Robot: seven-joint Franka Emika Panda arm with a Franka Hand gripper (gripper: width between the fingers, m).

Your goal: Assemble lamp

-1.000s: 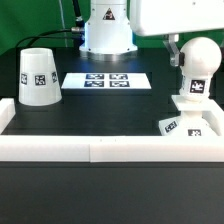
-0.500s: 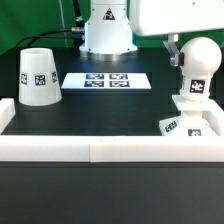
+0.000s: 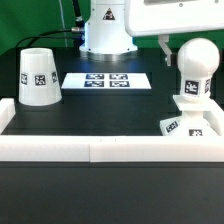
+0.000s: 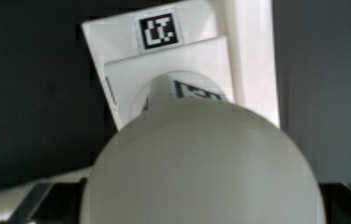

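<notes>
The round white bulb [image 3: 196, 60] stands upright on the flat square base [image 3: 192, 124] at the exterior view's right front, its tagged neck down on the base. My gripper [image 3: 188, 42] hangs over the bulb's top, jaws closed on it, with one dark finger [image 3: 164, 44] beside the bulb and touching it. In the wrist view the bulb [image 4: 198, 160] fills the frame between the fingers, with dark finger pads touching it at both sides, and the base [image 4: 122, 60] lies beyond it. The cone shade [image 3: 38, 76] stands alone at the exterior view's left.
The marker board [image 3: 105, 80] lies flat at the back middle, before the robot's white pedestal [image 3: 106, 35]. A white raised wall [image 3: 100, 148] runs along the front and up both sides of the black table.
My gripper has shifted a little above the bulb, at the same height. The bulb stays on the base. The shade has not moved.
</notes>
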